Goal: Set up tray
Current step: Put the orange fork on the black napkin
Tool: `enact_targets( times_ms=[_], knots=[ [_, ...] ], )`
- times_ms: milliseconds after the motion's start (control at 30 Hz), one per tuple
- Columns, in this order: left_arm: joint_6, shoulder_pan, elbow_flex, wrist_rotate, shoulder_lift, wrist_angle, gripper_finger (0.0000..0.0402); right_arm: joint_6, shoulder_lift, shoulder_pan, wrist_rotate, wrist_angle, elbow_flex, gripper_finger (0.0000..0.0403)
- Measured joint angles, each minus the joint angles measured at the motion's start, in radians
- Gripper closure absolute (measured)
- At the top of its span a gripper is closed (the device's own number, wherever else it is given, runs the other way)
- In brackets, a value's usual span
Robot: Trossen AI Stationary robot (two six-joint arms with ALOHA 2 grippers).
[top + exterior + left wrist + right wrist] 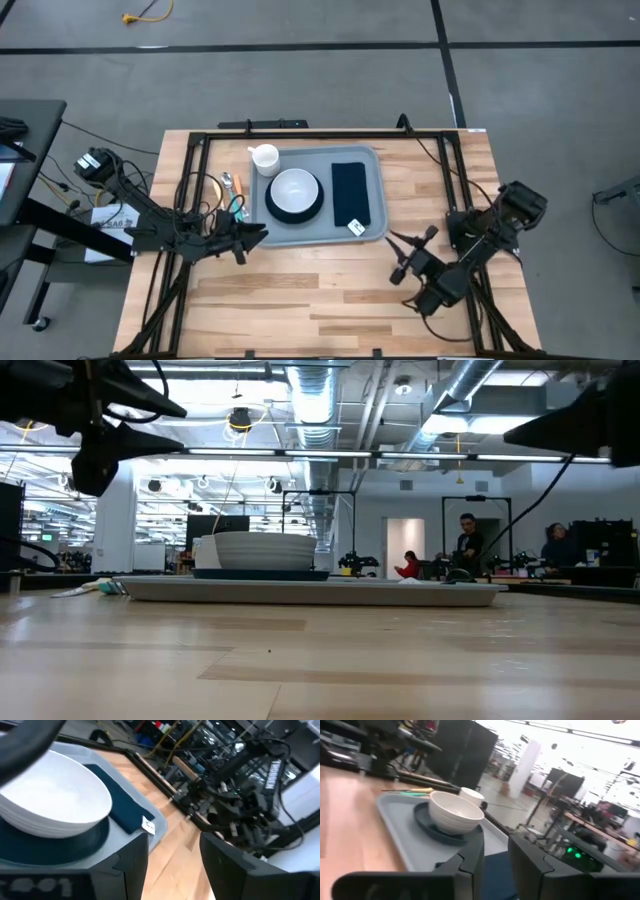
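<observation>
The grey-blue tray [376, 226] lies flat on the wooden table. On it a white bowl [295, 190] sits in a dark teal plate [296, 213], with a folded navy napkin [350, 193] to the right. A white cup [265, 158] stands at the tray's far left corner. Cutlery [232, 193] lies on the table left of the tray. My left gripper [250, 238] hangs open and empty above the table by the tray's near left corner. My right gripper [408, 252] hangs nearly closed and empty off the tray's near right corner. The left wrist view shows the bowl [50, 800], the napkin [120, 807] and the tray's rim [152, 832].
A black frame [300, 128] runs along the table's far edge and sides. Bare wood [320, 290] lies between the tray and the near edge. In the low view the tray [300, 592] sits mid-table. People [468, 540] are in the room far behind.
</observation>
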Motion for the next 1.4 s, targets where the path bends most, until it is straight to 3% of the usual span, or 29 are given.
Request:
enact_targets(
  times_ms=[167, 433, 567, 667, 733, 933, 1100, 1200, 1300, 1400],
  knots=[
    [0.005, 0.0, 0.027, -0.021, 0.0, -0.049, 0.0235, 0.008, -0.017, 0.048, -0.005, 0.007, 0.0, 0.0338],
    [-0.008, 0.0, 0.027, 0.018, 0.0, -0.104, 0.0235, -0.002, -0.021, 0.16, -0.14, 0.086, 0.002, 0.0364],
    [-0.009, 0.0, 0.027, 0.032, 0.0, -0.118, 0.0235, 0.026, -0.056, 0.097, -0.322, 0.078, 0.05, 0.0383],
    [-0.009, 0.001, 0.027, 0.027, 0.0, -0.125, 0.0235, -0.042, -0.077, -0.016, -0.382, 0.099, 0.088, 0.0391],
    [-0.009, 0.001, 0.027, 0.024, 0.0, -0.134, 0.0235, -0.236, -0.072, -0.092, -0.382, 0.221, 0.103, 0.0393],
    [-0.009, 0.001, 0.027, 0.051, 0.0, -0.141, 0.0235, -1.178, 0.0, -0.178, -0.452, 0.903, 0.103, 0.0402],
    [0.019, 0.001, 0.027, 0.179, 0.0, -0.146, 0.0235, -1.673, 0.021, -0.199, -0.644, 1.321, 0.064, 0.0402],
    [0.02, 0.0, 0.027, 0.205, 0.0, -0.156, 0.0235, -1.864, -0.02, -0.261, -0.9, 1.564, -0.014, 0.0402],
    [0.042, 0.001, 0.027, 0.203, 0.0, -0.159, 0.0235, -1.908, -0.083, -0.346, -1.15, 1.738, -0.116, 0.0402],
    [0.081, 0.001, 0.04, 0.204, 0.0, -0.18, 0.0235, -1.849, -0.154, -0.425, -1.241, 1.876, -0.24, 0.04]
  ],
)
